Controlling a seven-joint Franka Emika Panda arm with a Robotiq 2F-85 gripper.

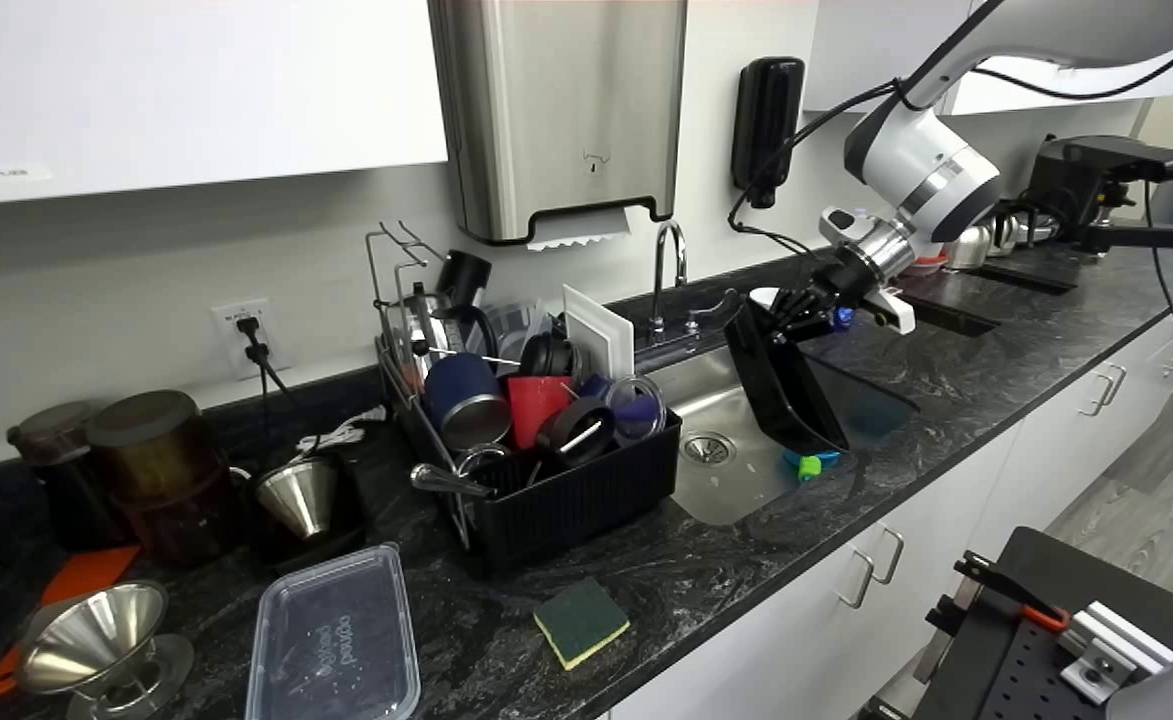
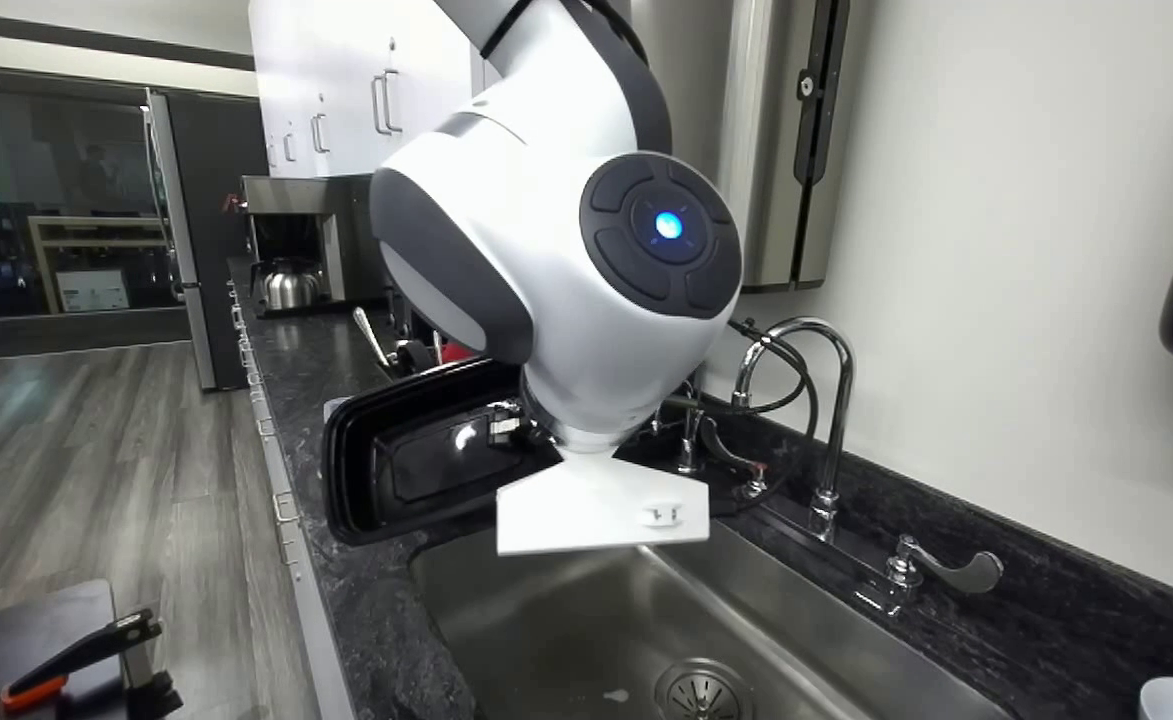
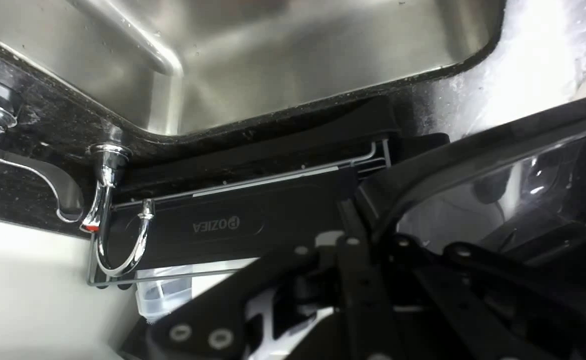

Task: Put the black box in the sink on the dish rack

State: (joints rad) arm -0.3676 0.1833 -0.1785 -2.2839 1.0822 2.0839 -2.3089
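The black box (image 1: 791,395) is a shallow rectangular tray, tilted steeply and held in the air over the sink (image 1: 741,490) in an exterior view. It also shows in an exterior view (image 2: 426,460) and at the right of the wrist view (image 3: 452,155). My gripper (image 1: 784,318) is shut on the box's wall near its upper end; in the wrist view the fingers (image 3: 362,220) meet at the rim. The black dish rack (image 1: 586,505) stands beside the sink, full of dishes. Its side shows in the wrist view (image 3: 283,215), close behind the fingers.
Mugs, a red cup (image 1: 538,408) and a white board (image 1: 598,335) crowd the rack. The faucet (image 1: 668,262) rises behind the sink; it also shows in the wrist view (image 3: 108,235). A sponge (image 1: 583,620) and a clear container (image 1: 336,640) lie in front of the rack.
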